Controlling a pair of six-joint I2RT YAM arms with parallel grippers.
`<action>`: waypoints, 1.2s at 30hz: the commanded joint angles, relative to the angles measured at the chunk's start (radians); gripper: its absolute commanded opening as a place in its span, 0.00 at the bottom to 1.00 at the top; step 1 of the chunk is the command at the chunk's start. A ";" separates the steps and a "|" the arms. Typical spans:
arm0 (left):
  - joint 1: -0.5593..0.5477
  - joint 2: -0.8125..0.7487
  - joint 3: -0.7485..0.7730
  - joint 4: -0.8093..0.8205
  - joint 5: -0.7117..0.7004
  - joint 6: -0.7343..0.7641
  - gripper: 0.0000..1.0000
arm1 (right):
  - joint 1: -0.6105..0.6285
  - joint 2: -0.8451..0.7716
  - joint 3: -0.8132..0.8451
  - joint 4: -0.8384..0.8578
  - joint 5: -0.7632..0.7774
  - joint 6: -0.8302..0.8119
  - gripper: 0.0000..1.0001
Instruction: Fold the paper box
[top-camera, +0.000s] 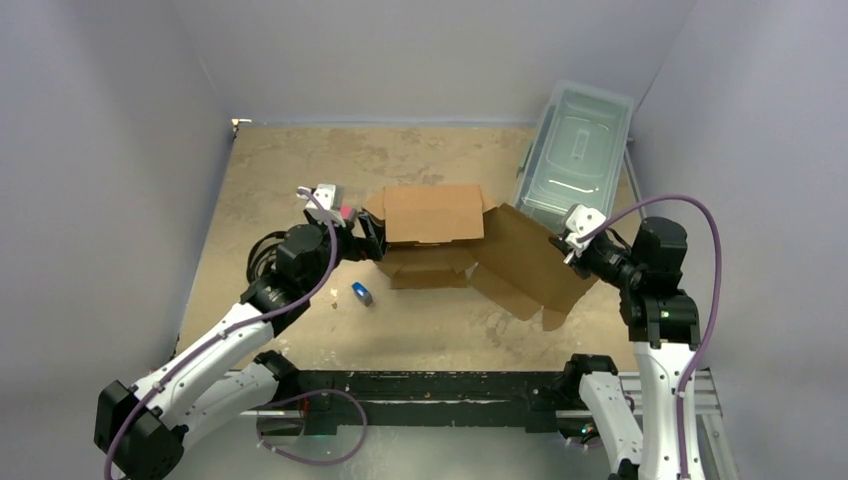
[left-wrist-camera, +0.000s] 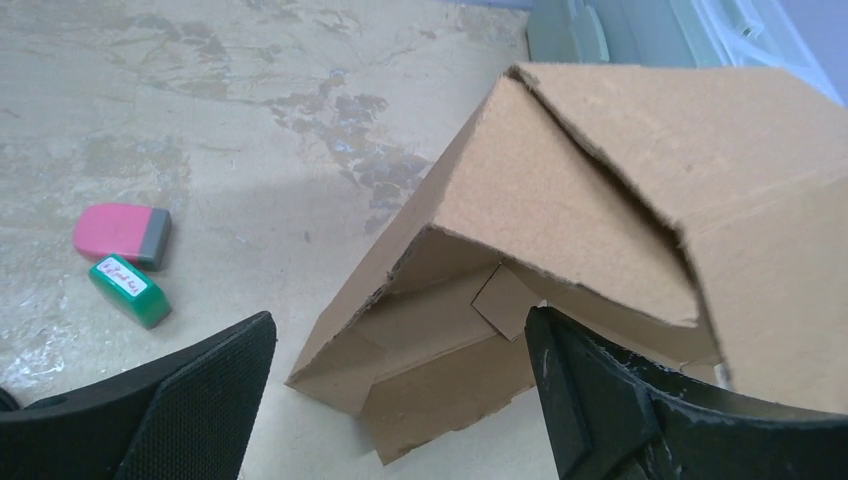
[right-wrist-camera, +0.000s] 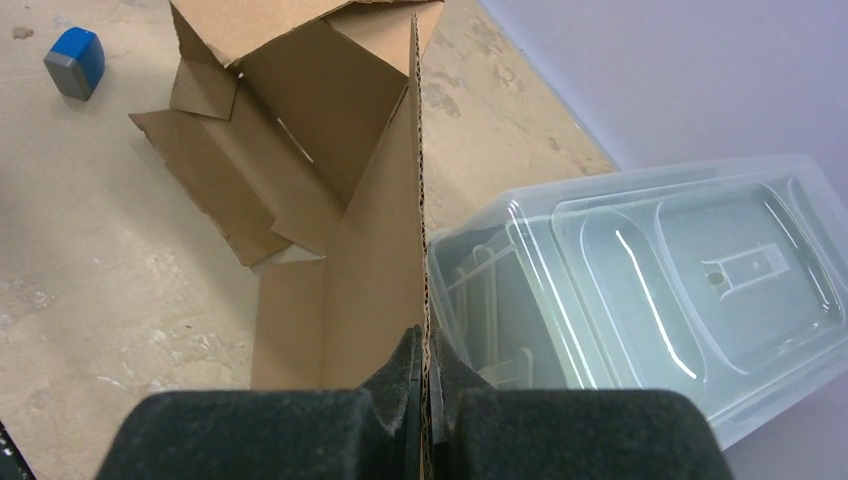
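Right tool (right-wrist-camera: 424, 352) grips paper box (right-wrist-camera: 345, 150); left tool (left-wrist-camera: 400, 330) gapes

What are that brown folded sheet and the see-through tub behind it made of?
The paper box looks like plain brown corrugated cardboard with a matte surface: its cut edge shows wavy fluting in the right wrist view. The tub seems to be clear moulded plastic, glossy, with bright highlights on its lid and its inside showing through.
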 joint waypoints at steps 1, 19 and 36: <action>0.000 -0.052 0.059 -0.065 -0.040 -0.054 0.96 | -0.004 -0.014 0.015 0.004 -0.006 0.032 0.00; 0.001 -0.008 0.116 -0.021 0.011 -0.046 0.97 | -0.004 -0.019 0.021 0.011 0.002 0.045 0.00; 0.002 0.026 0.118 -0.006 0.024 -0.041 0.99 | -0.004 -0.021 0.015 0.014 -0.004 0.049 0.00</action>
